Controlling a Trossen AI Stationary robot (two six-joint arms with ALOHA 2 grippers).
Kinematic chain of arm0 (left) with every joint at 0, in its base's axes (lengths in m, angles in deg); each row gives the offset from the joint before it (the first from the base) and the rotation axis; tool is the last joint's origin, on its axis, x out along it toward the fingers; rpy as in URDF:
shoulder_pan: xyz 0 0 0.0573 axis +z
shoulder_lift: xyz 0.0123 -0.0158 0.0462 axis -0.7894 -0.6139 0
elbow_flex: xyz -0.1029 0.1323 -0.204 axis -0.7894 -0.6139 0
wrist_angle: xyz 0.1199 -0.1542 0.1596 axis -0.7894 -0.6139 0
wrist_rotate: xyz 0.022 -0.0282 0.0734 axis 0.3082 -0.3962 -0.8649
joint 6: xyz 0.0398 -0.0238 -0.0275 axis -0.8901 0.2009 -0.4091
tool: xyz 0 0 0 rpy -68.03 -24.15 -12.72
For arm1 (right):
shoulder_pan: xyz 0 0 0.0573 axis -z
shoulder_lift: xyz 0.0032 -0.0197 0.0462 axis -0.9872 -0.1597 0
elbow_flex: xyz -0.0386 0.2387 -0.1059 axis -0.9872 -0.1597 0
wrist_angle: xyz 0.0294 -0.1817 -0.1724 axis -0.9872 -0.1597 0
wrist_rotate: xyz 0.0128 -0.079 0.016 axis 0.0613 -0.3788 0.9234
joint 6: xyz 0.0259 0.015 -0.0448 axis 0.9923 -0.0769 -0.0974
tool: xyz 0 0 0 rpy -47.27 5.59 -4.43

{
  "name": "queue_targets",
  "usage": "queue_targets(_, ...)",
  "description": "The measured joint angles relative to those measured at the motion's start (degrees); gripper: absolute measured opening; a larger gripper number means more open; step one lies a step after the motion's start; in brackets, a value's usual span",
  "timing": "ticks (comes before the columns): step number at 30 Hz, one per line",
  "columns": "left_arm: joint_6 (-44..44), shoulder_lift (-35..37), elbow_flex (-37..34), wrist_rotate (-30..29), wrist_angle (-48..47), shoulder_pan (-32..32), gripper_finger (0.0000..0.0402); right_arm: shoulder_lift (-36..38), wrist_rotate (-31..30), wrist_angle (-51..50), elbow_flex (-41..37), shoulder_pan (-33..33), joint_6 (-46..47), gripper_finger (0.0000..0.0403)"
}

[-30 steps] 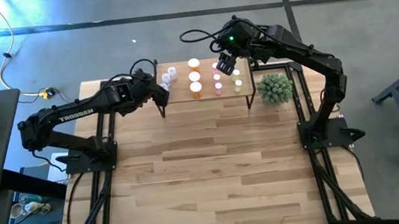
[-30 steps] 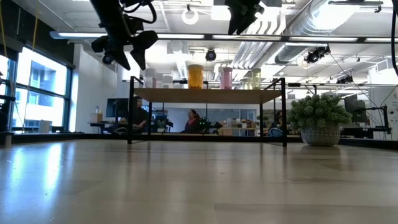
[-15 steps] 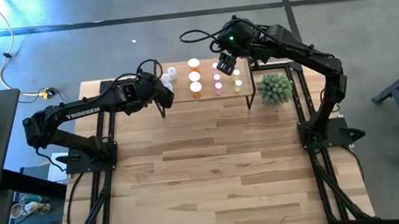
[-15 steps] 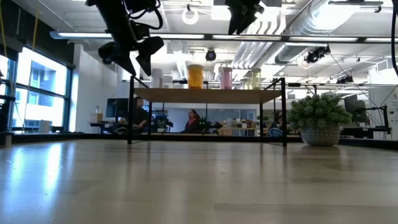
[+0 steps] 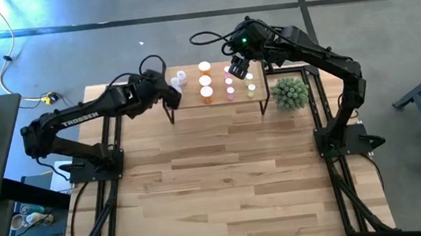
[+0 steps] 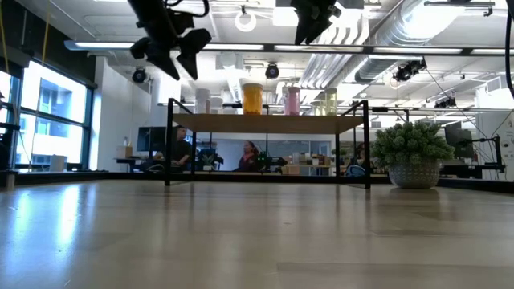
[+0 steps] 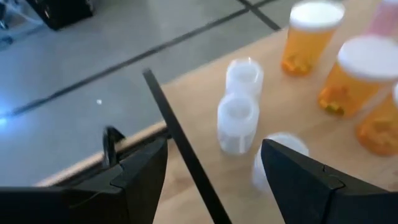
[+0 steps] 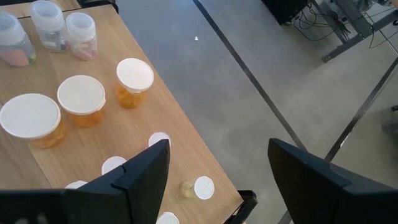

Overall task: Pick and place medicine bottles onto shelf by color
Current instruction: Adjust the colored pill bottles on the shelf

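Note:
The shelf point(image 5: 220, 101) stands at the table's far edge with the medicine bottles upright on it in columns by color: clear ones point(image 5: 179, 78) at the left, then orange point(image 5: 205, 80), pink point(image 5: 229, 82) and yellow-green point(image 5: 250, 82). My left gripper point(image 5: 171, 97) hovers open over the shelf's left end, above and just in front of the clear bottles point(image 7: 237, 121). My right gripper point(image 5: 238, 69) hangs open high above the pink and yellow-green columns. Neither has anything between its fingers.
A green spiky plant in a pot point(image 5: 289, 93) stands just right of the shelf. The broad wooden tabletop point(image 5: 225, 180) lies bare in front of the shelf. In the low view, people sit at desks point(image 6: 249, 154) in the room behind.
My left gripper has risen a little over the shelf's left end and rolled slightly about its own line, staying open. The right arm and the bottles have kept still.

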Motion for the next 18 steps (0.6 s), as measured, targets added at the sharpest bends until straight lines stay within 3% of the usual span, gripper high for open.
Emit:
queue_targets(7, -6.25, -0.01, 3.55, -0.12, 4.92, 0.02, 0.025, 0.0, 0.0, 0.0, 0.0, 0.0, 0.02, 0.0264)
queue_targets(13, -15.64, -0.01, 3.62, 3.75, 13.92, 0.0, 0.025, 0.0, 0.0, 0.02, 0.0, -0.02, 1.25, 0.0264)
queue_targets(18, -17.78, -0.03, 3.62, 6.82, 16.24, 0.0, 0.025, 0.0, 0.02, -0.01, 0.0, 0.0, 1.33, 0.0264)
